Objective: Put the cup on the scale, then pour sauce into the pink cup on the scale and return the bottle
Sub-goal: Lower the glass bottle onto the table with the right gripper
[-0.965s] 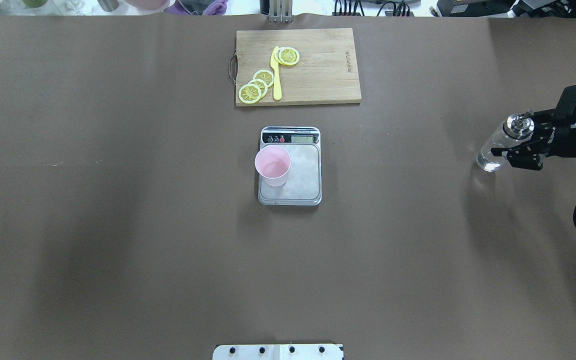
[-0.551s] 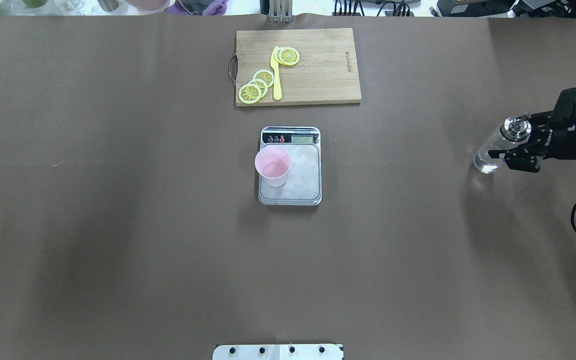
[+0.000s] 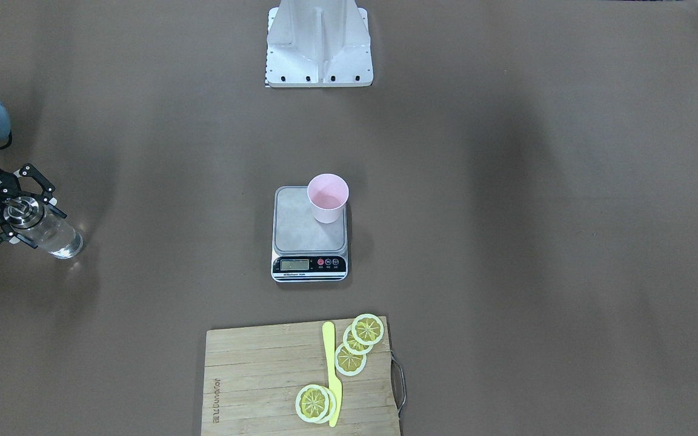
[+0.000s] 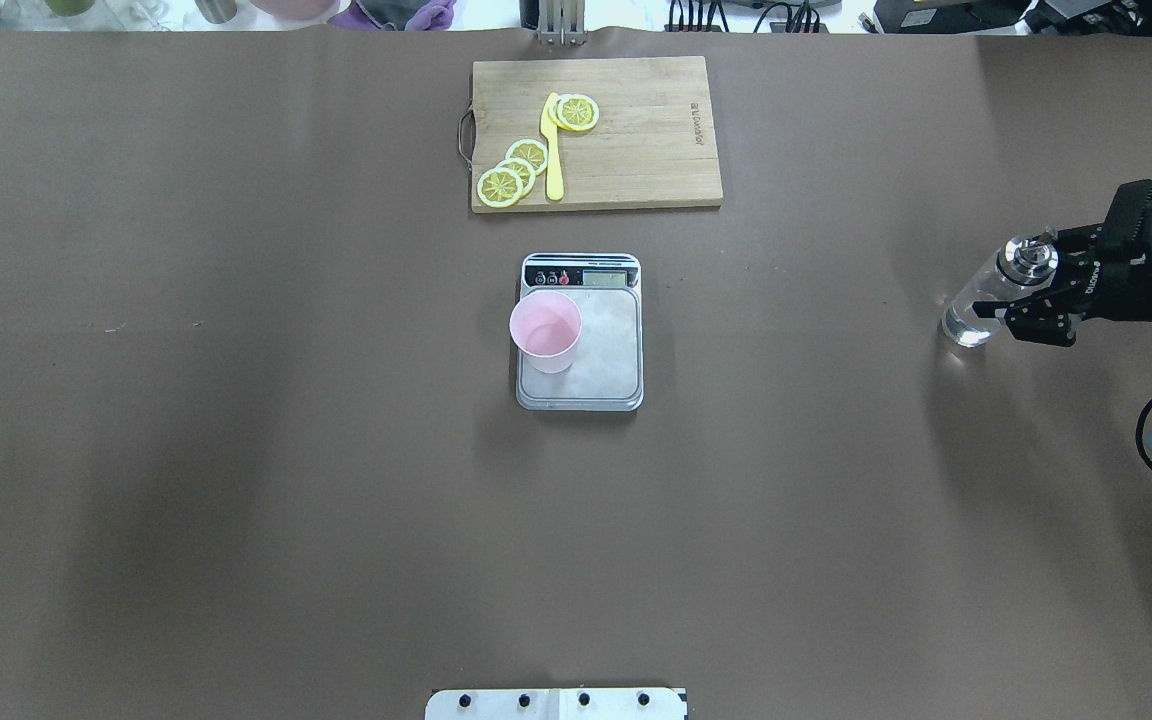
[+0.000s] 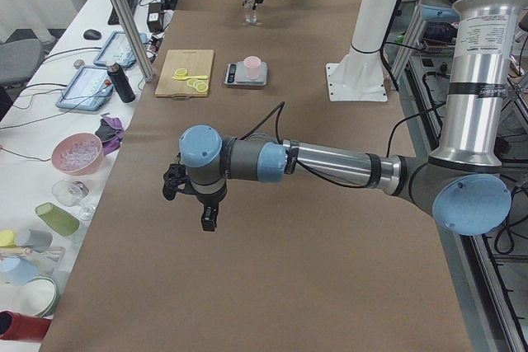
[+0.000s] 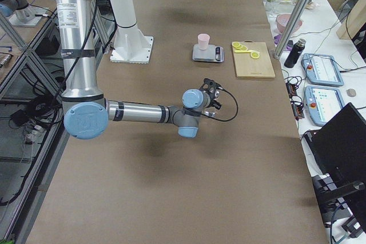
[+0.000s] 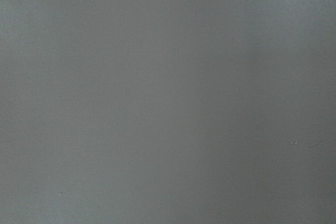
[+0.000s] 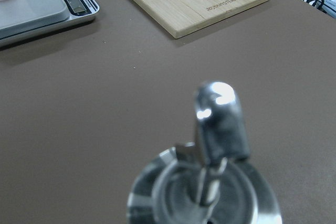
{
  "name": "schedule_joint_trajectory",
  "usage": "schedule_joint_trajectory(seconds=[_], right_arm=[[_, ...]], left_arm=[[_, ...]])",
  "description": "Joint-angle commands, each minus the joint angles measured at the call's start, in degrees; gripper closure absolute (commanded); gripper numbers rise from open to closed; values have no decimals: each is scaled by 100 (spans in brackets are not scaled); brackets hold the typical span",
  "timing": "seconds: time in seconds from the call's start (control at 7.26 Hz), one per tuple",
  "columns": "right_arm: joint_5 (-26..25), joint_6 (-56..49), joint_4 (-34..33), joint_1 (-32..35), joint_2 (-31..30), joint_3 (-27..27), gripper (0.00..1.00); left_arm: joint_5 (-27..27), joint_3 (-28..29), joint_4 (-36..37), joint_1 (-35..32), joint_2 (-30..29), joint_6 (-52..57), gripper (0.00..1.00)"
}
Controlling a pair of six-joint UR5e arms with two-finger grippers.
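The bottle [image 4: 981,300] shifted left in the right gripper [image 4: 1031,285]

In the overhead view, bottle and right gripper are found a little further left than a second ago. The fingers are closed on the glass just under the metal cap [image 4: 1028,255]. The cup [image 4: 546,330] is stood on the left part of the scale [image 4: 608,345], mid-table.

In the front-facing view, the bottle's base is seen low by the table [image 3: 506,181]; contact cannot be judged.

In the left exterior view, the left gripper [image 5: 205,216] is hung over bare table, and its opening cannot be told.
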Motion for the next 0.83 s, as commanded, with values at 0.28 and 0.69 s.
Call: schedule_joint_trajectory(seconds=[0.28,0.69], right_arm=[[9,14,7,3,3,-12,36],[18,31,7,3,-6,-20,28]], left_arm=[[6,-9,4,0,0,-10,2],[6,-9,4,0,0,-18,1]])
